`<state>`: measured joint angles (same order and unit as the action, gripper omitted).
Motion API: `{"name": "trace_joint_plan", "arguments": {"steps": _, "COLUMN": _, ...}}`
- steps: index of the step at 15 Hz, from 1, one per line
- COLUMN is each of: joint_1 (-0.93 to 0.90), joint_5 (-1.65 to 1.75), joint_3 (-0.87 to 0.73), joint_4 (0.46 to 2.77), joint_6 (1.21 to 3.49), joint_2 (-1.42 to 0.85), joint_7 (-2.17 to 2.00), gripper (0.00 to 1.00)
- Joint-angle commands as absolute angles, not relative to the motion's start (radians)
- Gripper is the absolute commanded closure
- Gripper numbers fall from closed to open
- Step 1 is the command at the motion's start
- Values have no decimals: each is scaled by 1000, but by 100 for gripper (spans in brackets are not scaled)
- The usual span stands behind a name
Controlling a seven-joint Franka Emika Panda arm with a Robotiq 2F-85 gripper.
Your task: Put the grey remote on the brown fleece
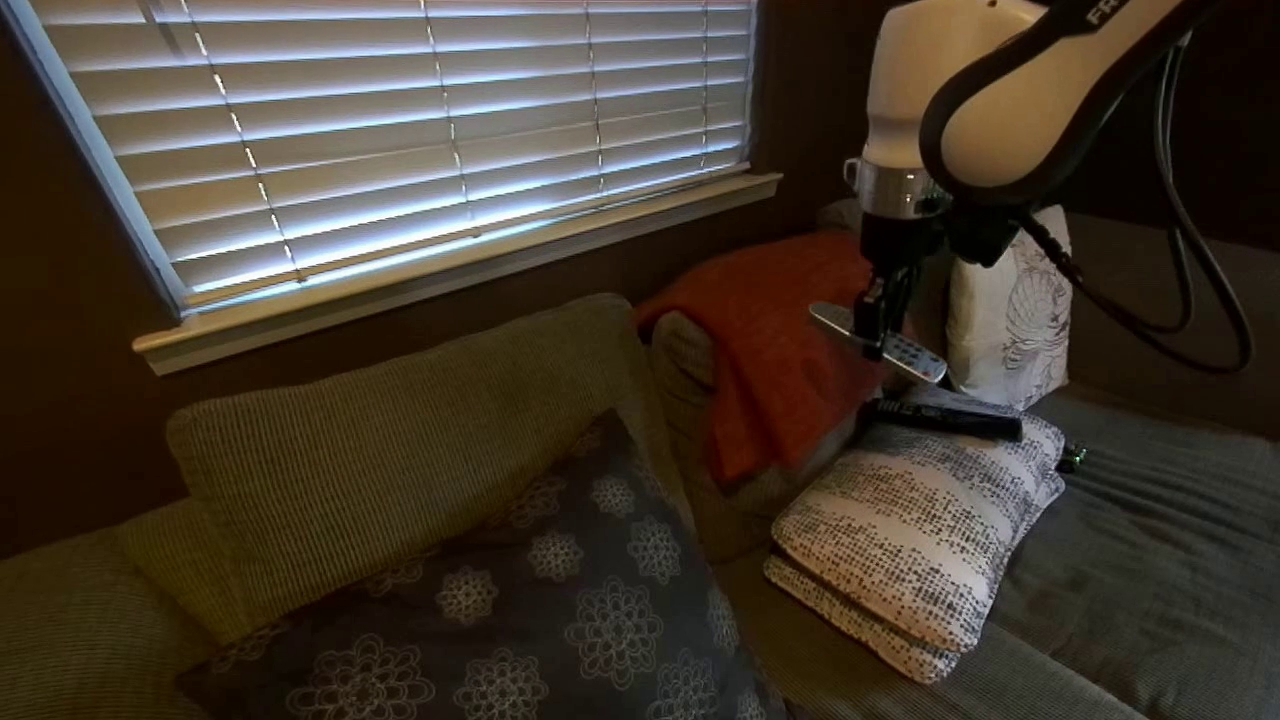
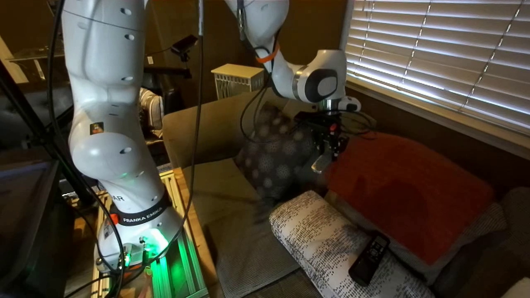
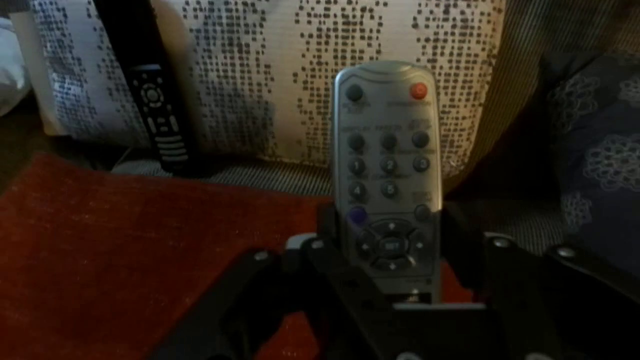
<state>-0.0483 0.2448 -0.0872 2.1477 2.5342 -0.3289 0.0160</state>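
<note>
The grey remote is held up in the air, tilted, and shows in both exterior views (image 1: 917, 358) (image 2: 321, 164) and in the wrist view (image 3: 387, 167). My gripper (image 1: 874, 335) is shut on it, with one finger at each long side in the wrist view (image 3: 389, 225). The gripper also shows in an exterior view (image 2: 330, 151). The brown fleece, rust-orange, is draped over the sofa back in both exterior views (image 1: 775, 340) (image 2: 397, 186). In the wrist view the fleece (image 3: 110, 250) lies below and behind the remote. The remote's lower end is partly hidden by the gripper.
A black remote (image 1: 945, 420) (image 2: 369, 258) (image 3: 155, 100) lies on the stacked dotted cushions (image 1: 915, 530) (image 2: 319, 231) beside the fleece. A dark flowered pillow (image 1: 555, 600) (image 2: 275, 165) leans on the sofa back. A white cushion (image 1: 1010, 310) stands behind the gripper. A window sill (image 1: 460, 270) runs along the wall.
</note>
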Motion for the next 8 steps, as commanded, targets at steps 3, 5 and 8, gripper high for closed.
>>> {"name": "trace_joint_plan", "arguments": {"steps": 3, "joint_1": -37, "joint_5": 208, "joint_3": -28, "joint_4": 2078, "joint_6": 2477, "joint_2": -254, "joint_7": 59, "gripper": 72}}
{"name": "trace_joint_plan", "arguments": {"steps": 5, "joint_1": -33, "joint_5": 194, "joint_3": -15, "joint_4": 2019, "joint_6": 2454, "joint_2": -268, "joint_7": 73, "gripper": 72}}
{"name": "trace_joint_plan", "arguments": {"steps": 8, "joint_1": -26, "joint_5": 161, "joint_3": -2, "joint_4": 1927, "joint_6": 2395, "joint_2": -287, "joint_7": 92, "gripper": 72}}
